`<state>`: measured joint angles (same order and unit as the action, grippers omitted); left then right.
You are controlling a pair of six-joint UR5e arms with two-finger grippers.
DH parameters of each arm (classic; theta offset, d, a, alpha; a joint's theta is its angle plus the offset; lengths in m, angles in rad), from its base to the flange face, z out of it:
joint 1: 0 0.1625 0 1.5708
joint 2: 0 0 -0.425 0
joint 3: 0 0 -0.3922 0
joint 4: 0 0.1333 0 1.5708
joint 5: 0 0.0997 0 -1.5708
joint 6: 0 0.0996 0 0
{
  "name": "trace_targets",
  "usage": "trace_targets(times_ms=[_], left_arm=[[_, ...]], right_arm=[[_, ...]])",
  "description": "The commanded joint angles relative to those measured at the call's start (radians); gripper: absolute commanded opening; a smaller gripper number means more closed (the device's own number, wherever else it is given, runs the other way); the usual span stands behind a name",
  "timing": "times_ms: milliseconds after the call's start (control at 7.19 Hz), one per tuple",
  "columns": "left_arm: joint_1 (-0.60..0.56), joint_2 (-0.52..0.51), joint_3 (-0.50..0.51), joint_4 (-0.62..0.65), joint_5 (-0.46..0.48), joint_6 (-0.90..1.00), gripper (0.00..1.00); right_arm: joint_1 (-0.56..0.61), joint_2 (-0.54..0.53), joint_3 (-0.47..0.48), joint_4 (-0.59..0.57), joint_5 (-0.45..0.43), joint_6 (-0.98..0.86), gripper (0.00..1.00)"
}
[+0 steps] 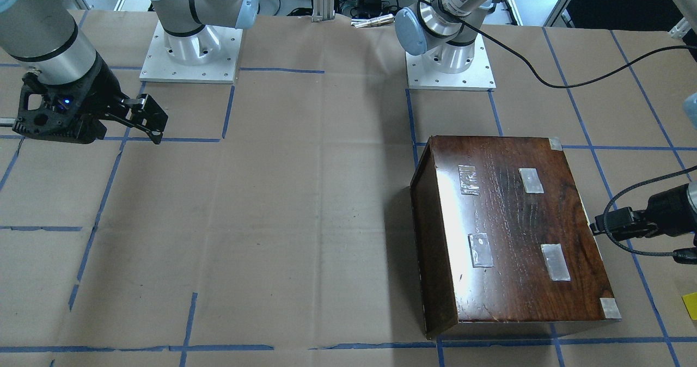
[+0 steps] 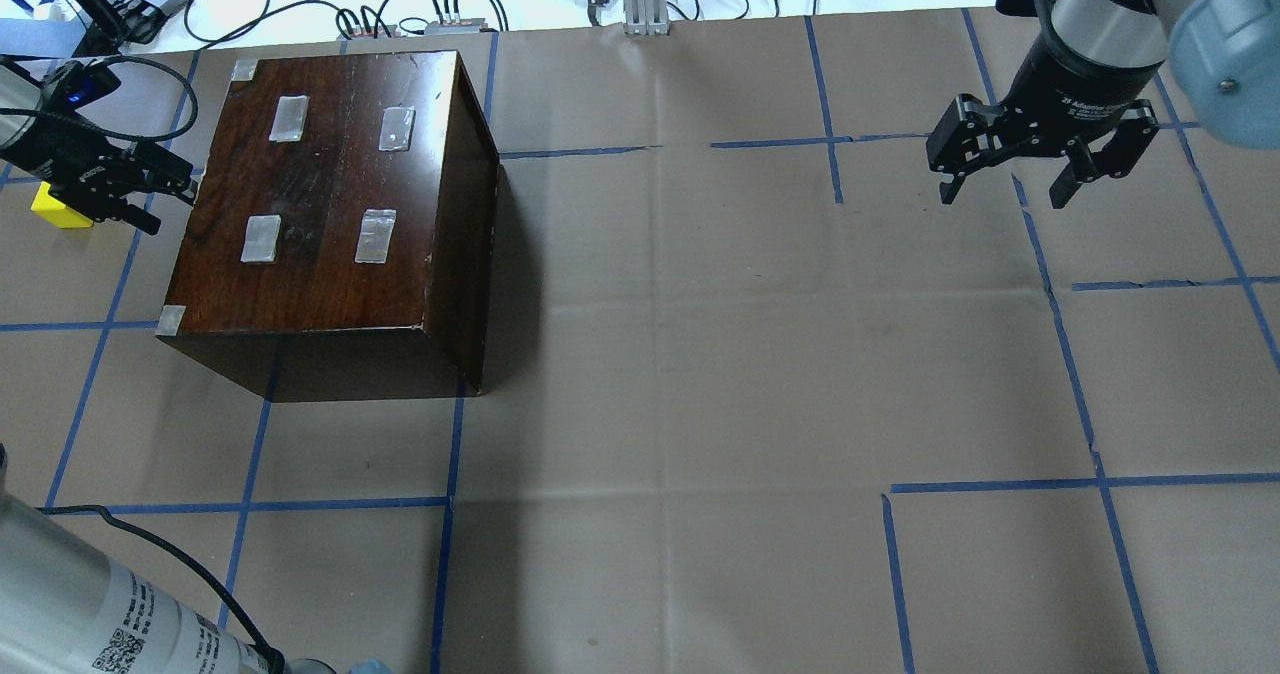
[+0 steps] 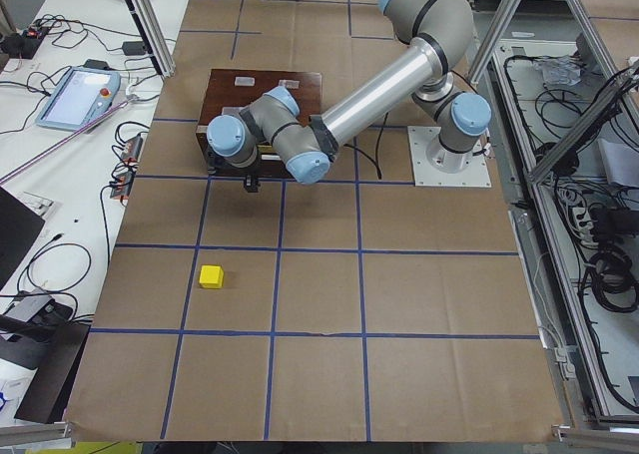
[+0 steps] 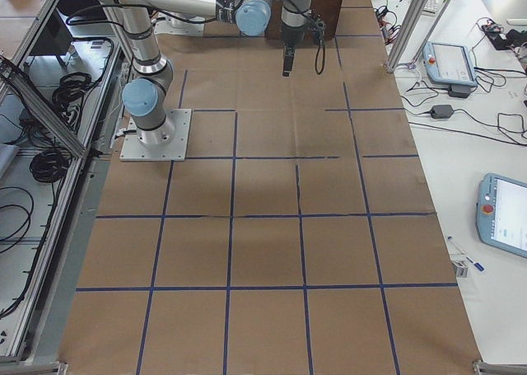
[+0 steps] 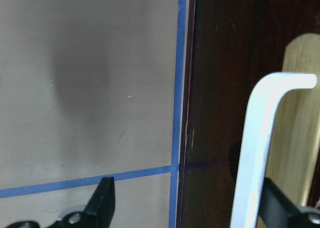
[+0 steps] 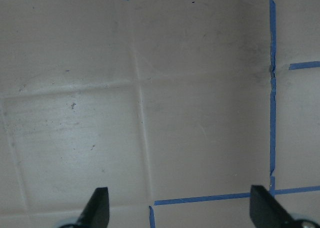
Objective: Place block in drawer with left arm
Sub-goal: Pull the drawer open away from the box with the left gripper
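The yellow block point(image 2: 58, 206) lies on the table at the far left, just behind my left gripper; it also shows in the exterior left view point(image 3: 211, 275) and at the front-facing view's edge point(image 1: 690, 305). My left gripper point(image 2: 165, 199) is open and empty at the left end face of the dark wooden box point(image 2: 330, 194). In the left wrist view point(image 5: 192, 208) its fingers stand wide apart in front of the drawer's dark front panel point(image 5: 215, 112), with a white curved bar point(image 5: 257, 138) and pale wood point(image 5: 300, 138) by the right finger. No tray sticks out. My right gripper point(image 2: 1005, 192) is open and empty.
The box stands on brown paper marked with blue tape lines point(image 2: 250, 504). The left arm's black cable point(image 1: 544, 78) hangs over the table in front of the box. Cables and gear point(image 2: 420, 14) lie beyond the far edge. The right wrist view shows only bare paper point(image 6: 150, 112).
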<state>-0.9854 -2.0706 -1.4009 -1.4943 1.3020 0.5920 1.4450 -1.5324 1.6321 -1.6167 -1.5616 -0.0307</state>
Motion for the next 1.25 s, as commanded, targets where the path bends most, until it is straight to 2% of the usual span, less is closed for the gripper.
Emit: trace_targets(times_ms=[0, 1113], left_arm=[[0.005, 0.003, 0.002, 0.003, 0.002, 0.0, 0.99], [0.034, -0.022, 0.008, 0.028, 0.006, 0.054, 0.99]], right_arm=[[0.0, 0.0, 0.0, 0.0, 0.0, 0.0, 1.0], [0.0, 0.0, -0.002, 0.0, 0.0, 0.0, 1.0]])
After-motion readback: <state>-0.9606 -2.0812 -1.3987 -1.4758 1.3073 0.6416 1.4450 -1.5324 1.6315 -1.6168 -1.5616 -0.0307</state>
